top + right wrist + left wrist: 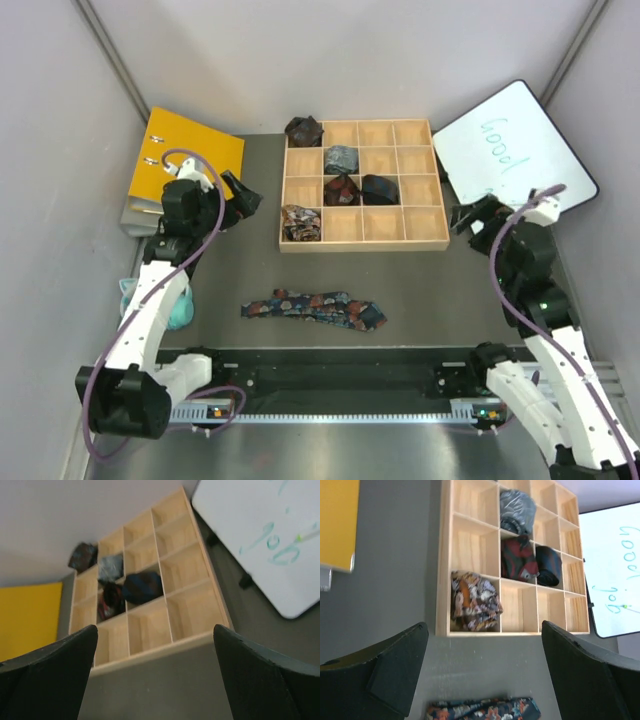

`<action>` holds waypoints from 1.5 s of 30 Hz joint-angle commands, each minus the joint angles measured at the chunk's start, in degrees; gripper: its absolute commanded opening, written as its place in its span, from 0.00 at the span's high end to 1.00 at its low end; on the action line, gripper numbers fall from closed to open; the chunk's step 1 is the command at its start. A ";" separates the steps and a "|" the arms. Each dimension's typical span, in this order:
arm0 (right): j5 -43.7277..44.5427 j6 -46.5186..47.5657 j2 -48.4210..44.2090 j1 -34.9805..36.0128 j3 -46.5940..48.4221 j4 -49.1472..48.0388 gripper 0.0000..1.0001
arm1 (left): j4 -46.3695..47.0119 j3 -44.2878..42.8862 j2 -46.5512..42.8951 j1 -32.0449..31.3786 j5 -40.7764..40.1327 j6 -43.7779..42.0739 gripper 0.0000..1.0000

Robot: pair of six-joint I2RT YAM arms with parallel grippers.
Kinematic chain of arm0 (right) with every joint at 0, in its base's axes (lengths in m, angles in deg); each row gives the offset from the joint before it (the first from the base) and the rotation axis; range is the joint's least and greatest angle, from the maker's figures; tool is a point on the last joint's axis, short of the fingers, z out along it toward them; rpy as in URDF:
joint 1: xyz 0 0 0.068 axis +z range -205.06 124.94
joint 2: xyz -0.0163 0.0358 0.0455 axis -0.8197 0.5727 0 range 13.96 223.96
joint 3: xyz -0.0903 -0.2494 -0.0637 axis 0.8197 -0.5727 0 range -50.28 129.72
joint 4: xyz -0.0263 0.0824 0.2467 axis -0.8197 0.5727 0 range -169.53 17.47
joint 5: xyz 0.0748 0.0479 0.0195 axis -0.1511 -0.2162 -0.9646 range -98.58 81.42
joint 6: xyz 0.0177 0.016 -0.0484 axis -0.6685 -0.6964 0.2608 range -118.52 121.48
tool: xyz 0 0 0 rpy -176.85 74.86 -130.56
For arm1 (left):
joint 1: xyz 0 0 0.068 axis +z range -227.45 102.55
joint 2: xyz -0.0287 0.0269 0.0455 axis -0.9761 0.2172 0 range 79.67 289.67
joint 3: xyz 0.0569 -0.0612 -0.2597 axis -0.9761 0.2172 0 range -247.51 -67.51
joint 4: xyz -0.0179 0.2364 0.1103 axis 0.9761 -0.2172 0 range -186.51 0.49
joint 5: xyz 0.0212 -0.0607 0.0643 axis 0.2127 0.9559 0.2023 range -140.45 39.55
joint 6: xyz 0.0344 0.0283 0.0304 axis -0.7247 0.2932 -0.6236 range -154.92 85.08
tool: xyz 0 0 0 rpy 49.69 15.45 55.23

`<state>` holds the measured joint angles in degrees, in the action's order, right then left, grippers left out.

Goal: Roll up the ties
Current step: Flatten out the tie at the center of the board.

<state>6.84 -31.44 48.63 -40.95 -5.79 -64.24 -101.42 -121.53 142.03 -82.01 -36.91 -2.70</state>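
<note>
Left tool (243, 197) and right tool (468, 215) gape, released; the floral tie (313, 309) lies flat at six o'clock from the wooden tray (362, 245).

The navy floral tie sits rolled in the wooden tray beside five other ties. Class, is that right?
Not quite. The navy floral tie lies unrolled on the table, in front of the wooden tray, as the top external view shows. The five other ties are in the tray.

Top external sits high behind the arm bases (200, 372), looking down over the whole dark grey tabletop (430, 290). Wrist cameras look in closer from 9 and 3 o'clock; all three share the pale wooden gridded tray (363, 246) (515, 633) (165, 650).
</note>
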 commanded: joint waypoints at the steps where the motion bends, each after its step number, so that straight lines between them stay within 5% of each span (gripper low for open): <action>1: -6.70 -9.25 2.58 0.48 1.92 20.65 0.01 | -9.43 0.49 -3.84 0.34 -2.56 9.15 0.01; 4: -11.01 -11.45 3.64 1.36 0.43 21.19 0.01 | -6.91 2.34 -1.21 1.04 12.78 6.97 0.01; 13: -6.11 -19.18 10.58 19.62 -0.98 26.90 0.01 | -24.20 -1.17 -2.94 0.08 0.97 2.05 0.11; 25: -12.87 -25.34 16.99 25.96 -13.29 15.04 0.12 | -30.20 0.32 -7.44 -3.61 -4.75 -0.41 0.19; 45: -8.83 -23.85 47.06 38.36 1.03 15.03 0.15 | -36.09 -0.03 -11.65 -4.58 -9.58 -5.86 0.18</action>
<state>-4.00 -56.54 92.91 -4.64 -9.17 -50.55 -136.23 -120.32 132.22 -86.30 -44.71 -6.54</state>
